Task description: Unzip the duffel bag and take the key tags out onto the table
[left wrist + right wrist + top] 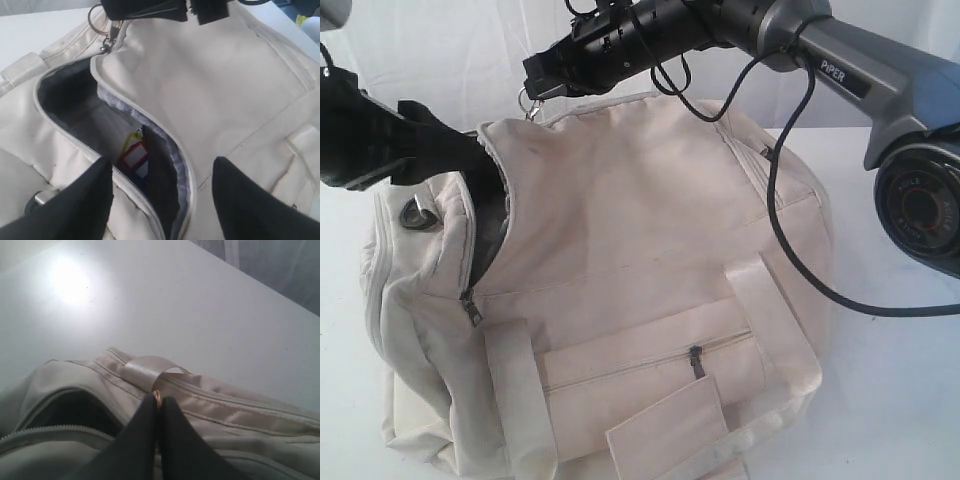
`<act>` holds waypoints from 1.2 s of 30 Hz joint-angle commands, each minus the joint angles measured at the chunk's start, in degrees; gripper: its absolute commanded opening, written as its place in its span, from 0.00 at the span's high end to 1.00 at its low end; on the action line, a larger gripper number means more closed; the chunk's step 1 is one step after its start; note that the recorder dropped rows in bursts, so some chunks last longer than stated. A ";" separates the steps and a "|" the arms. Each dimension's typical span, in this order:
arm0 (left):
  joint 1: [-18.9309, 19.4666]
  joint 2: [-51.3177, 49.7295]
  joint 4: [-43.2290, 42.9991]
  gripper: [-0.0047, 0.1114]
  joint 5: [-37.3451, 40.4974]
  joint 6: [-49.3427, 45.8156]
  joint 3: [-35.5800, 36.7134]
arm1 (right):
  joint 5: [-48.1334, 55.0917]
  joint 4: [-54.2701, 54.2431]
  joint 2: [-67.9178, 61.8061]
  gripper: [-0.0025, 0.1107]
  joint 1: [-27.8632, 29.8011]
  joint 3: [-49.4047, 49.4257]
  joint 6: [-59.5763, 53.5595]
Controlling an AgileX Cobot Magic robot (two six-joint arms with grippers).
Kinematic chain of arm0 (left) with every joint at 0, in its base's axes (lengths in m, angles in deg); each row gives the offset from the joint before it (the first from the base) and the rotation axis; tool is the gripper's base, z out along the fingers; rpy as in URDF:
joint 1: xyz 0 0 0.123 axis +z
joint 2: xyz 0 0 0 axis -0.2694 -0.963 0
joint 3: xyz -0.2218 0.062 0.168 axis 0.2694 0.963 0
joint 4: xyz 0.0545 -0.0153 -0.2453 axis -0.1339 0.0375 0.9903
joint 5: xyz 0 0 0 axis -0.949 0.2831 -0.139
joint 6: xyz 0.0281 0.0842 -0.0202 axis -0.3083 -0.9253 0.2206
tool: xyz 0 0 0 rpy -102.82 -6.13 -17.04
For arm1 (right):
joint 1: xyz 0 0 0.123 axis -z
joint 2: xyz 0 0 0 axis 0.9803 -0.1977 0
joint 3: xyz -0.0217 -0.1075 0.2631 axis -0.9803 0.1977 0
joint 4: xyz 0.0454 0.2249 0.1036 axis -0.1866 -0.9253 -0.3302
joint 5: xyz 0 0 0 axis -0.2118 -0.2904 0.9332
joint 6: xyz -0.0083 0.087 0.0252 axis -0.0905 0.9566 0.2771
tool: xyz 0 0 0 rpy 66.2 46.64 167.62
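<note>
Bag [650,230] was found lying on the table [900,400], with its main zip open at one end. Tags [134,157] were located inside the bag, low in the opening against the grey lining and partly hidden by the flap. Red, yellow and blue were made out.

Left gripper [161,162] was held over the bag's opening, fingers part open, nothing gripped. Right gripper [158,400] was pinched tight on the ring [527,101] at the bag's upper edge, and the flap appeared to be held up by it.

Handling, as judged: the tags were taken to be light, hard plastic, loose on their rings and liable to dangle or slip. A pinch across the bunch, or at a metal ring, was thought best. The bag cloth was judged soft and sagging, so lining could be caught with the tags.
</note>
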 commanded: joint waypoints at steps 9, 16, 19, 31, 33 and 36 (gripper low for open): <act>-0.19 -8.48 9.65 0.43 -5.13 -6.85 -1.74 | -0.95 -1.22 0.94 0.98 0.63 -0.14 -0.33; -0.19 -11.41 10.19 0.48 -2.10 -8.69 -6.78 | -1.34 -1.56 0.94 0.98 0.52 -0.14 -0.23; -0.19 -13.27 10.19 0.48 -0.51 -9.49 -7.78 | -1.61 -1.79 0.94 0.98 0.52 -0.14 0.29; -0.19 -15.88 10.66 0.91 0.44 -11.09 -8.21 | -1.71 -1.82 0.94 0.98 0.52 -0.14 0.30; -0.08 -15.54 8.98 0.96 0.81 -10.97 -8.21 | -1.71 -1.72 0.94 0.98 0.52 -0.14 0.30; -0.08 -14.69 5.65 0.96 1.40 -10.83 -8.21 | -1.29 -1.46 0.83 0.98 0.52 -0.14 -1.11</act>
